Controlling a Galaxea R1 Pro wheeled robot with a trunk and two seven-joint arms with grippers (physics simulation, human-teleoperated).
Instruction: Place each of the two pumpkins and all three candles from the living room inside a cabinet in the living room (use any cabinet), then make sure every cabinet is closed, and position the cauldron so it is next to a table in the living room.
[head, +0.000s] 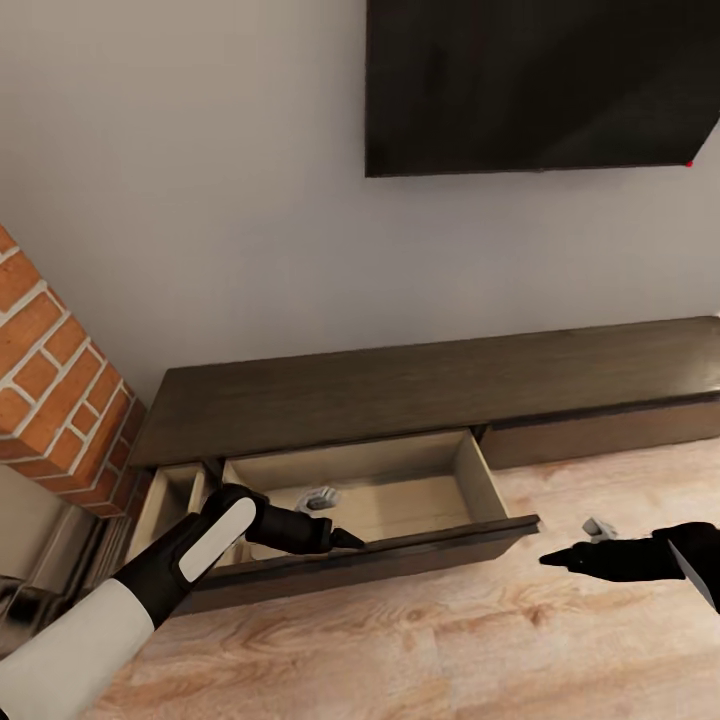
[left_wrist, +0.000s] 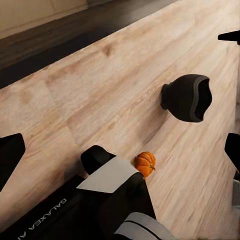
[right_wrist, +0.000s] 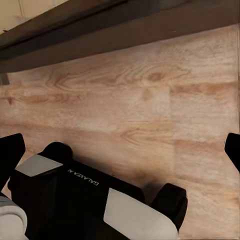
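- Your left gripper (head: 345, 540) sits at the front edge of the cabinet's (head: 420, 395) pulled-out drawer (head: 470, 478); its fingertips stand wide apart in the left wrist view, holding nothing.
- Your right gripper (head: 552, 558) hangs over the wooden floor (head: 400, 640) just off the drawer front's corner, fingers spread, empty.
- No candle shows inside the drawer.
- Left wrist view: the cauldron (left_wrist: 189, 97) and one pumpkin (left_wrist: 145, 163) rest on the floor, near each other, not touching.
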